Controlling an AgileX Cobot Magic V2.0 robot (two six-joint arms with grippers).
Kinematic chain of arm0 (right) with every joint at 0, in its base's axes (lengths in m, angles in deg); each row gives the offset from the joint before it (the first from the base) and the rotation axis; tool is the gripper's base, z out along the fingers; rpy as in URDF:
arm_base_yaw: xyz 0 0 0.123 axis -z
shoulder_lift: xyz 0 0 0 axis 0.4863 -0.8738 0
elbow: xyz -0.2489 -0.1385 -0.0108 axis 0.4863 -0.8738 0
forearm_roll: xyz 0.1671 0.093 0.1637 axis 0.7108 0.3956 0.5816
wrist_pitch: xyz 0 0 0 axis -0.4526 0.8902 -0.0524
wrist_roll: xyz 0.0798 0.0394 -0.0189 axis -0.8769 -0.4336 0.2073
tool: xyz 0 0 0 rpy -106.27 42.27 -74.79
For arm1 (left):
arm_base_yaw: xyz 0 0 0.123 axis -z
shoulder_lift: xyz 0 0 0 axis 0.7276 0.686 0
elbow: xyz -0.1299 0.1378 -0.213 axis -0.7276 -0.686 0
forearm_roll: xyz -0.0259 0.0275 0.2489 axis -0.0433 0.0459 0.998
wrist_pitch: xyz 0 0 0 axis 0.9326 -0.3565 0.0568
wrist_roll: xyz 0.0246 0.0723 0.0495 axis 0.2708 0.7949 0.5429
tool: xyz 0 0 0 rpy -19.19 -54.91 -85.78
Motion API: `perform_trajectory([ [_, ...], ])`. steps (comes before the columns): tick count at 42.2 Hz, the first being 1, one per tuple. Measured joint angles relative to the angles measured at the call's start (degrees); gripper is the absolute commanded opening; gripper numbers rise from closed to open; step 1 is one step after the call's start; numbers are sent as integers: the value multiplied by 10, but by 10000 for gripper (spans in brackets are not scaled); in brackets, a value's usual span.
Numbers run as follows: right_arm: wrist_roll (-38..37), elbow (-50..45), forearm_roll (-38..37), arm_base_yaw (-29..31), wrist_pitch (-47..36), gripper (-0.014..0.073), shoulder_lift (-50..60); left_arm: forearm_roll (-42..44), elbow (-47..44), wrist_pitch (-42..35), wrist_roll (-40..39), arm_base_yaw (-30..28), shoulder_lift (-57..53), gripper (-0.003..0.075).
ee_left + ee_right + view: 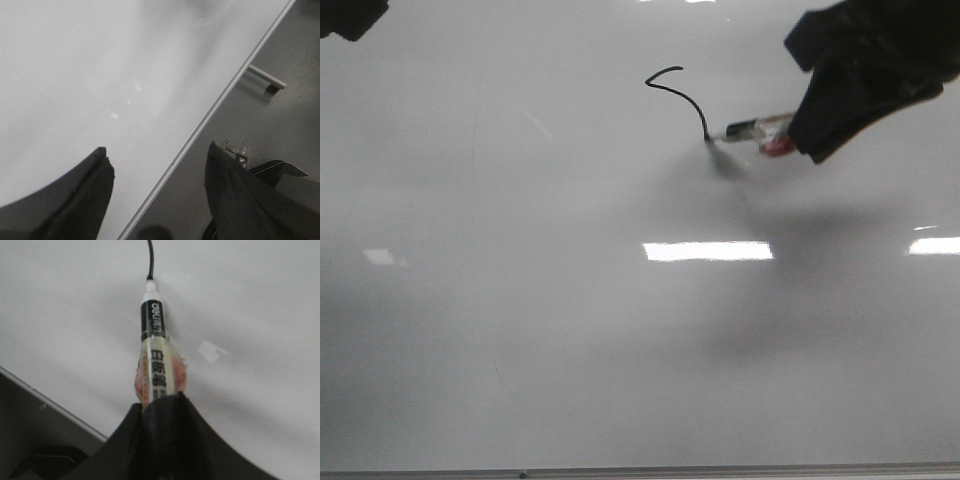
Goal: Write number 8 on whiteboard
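Observation:
The whiteboard point(520, 300) fills the front view, pale and glossy. No whole number 8 shows on it; only a thin black hooked stroke point(678, 92) runs down to the marker tip. My right gripper point(808, 135) comes in from the upper right, shut on a marker point(755, 127) with a black-and-white barrel. The marker's tip touches the board at the stroke's lower end. In the right wrist view the marker point(152, 335) sticks out of the closed gripper point(162, 400), and the stroke point(150, 257) leads away from its tip. My left gripper point(157, 150) is open and empty over the board's edge.
The board's thin metal edge point(640, 471) runs along the front and also shows as the metal edge point(225, 95) in the left wrist view. Beyond it lie grey floor point(280, 130) and a metal bar point(265, 80). Bright light reflections point(708, 250) lie on the board.

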Motion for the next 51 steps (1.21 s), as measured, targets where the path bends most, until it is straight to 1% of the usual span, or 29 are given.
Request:
perform_trajectory([
  [3,0,-21,-1,-14,-9,-59,-3,0,0,0,0,0,0,408],
  [8,0,-24,-3,-36,-33,-59,-15,0,0,0,0,0,0,408],
  [14,0,1,-3,-44,-34,-59,-31,0,0,0,0,0,0,408],
  [19,1,31,-3,-40,-28,-59,-37,0,0,0,0,0,0,408],
  [28,2,70,-2,-2,-20,-59,-35,0,0,8,0,0,0,408],
  [35,2,83,-5,2,-18,-59,-34,0,0,8,0,0,0,408],
  [38,2,84,-6,-5,-16,-59,-32,0,0,9,0,0,0,408],
  [41,11,84,-9,-16,-7,-59,-21,0,0,9,0,0,0,408],
  [45,43,75,-9,-39,14,-59,17,0,0,9,3,0,0,408],
  [51,94,53,-9,-60,83,-59,93,-10,0,9,45,10,0,412],
])
